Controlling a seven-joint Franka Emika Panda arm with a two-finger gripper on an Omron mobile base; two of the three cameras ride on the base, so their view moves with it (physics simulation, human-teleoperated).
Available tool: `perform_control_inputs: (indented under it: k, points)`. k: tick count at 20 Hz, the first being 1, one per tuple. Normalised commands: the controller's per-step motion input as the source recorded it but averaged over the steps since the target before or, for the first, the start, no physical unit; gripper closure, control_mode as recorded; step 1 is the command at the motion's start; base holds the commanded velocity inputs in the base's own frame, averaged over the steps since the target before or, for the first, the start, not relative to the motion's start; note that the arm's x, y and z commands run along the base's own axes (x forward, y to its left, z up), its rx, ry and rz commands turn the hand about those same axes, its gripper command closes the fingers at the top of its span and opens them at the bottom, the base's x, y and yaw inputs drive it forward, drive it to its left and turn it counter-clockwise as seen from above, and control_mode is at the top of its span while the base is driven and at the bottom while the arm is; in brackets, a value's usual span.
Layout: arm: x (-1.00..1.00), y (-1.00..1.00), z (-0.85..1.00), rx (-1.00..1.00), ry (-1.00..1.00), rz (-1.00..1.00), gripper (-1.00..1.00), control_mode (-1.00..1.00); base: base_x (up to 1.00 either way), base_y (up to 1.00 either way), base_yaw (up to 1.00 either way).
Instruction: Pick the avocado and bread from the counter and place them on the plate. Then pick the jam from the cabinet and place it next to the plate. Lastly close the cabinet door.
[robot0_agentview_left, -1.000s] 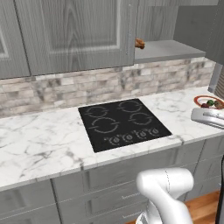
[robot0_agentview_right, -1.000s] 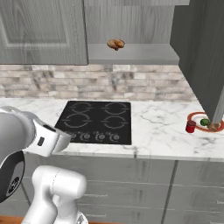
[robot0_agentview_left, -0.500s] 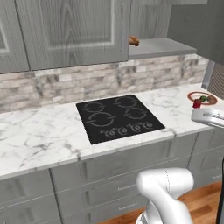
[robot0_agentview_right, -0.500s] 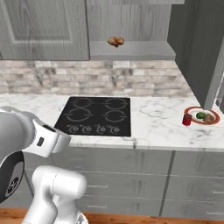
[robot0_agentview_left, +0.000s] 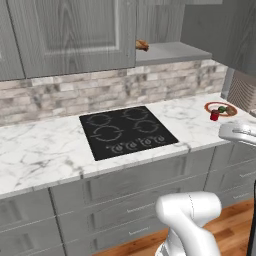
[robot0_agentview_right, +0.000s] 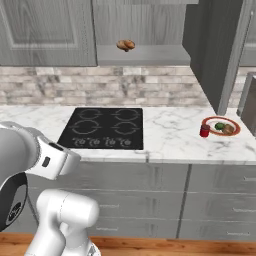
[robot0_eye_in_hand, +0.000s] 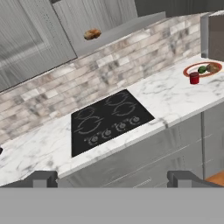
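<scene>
whole view farther back from counter (robot0_agentview_right: 165, 135) edge, jam (robot0_agentview_right: 204, 131) beside plate (robot0_agentview_right: 221, 120), gripper (robot0_eye_in_hand: 111, 177) wide open, empty

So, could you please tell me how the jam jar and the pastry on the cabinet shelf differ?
The jam jar is red and cylindrical; the pastry is golden-brown and lumpy. The jar stands on the counter beside the plate; the pastry sits up on the cabinet shelf. Both are small.

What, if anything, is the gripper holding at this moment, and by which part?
Nothing is held. The gripper is open, its fingertips wide apart with only air between them, far back from the counter.
</scene>
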Motion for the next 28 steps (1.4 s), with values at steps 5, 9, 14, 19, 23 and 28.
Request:
perform_control_inputs:
  k: [5,9,14,19,23,28]
  points:
    - [0.00,0.00,0.00,0.00,0.00,0.00,-1.00,1.00,-0.10,-0.39,-0.02]
    - [0.00,0.00,0.00,0.00,0.00,0.00,-1.00,1.00,0.07,-0.31,0.00]
    - [0.00,0.00,0.00,0.00,0.00,0.00,-1.00,1.00,0.07,-0.31,0.02]
    - [0.00,0.00,0.00,0.00,0.00,0.00,-1.00,1.00,0.09,-0.36,0.07]
    - [0.00,0.00,0.00,0.00,0.00,0.00,-1.00,1.00,0.01,-0.39,0.12]
    - [0.00,0.00,0.00,0.00,0.00,0.00,-1.00,1.00,0.06,-0.42,0.13]
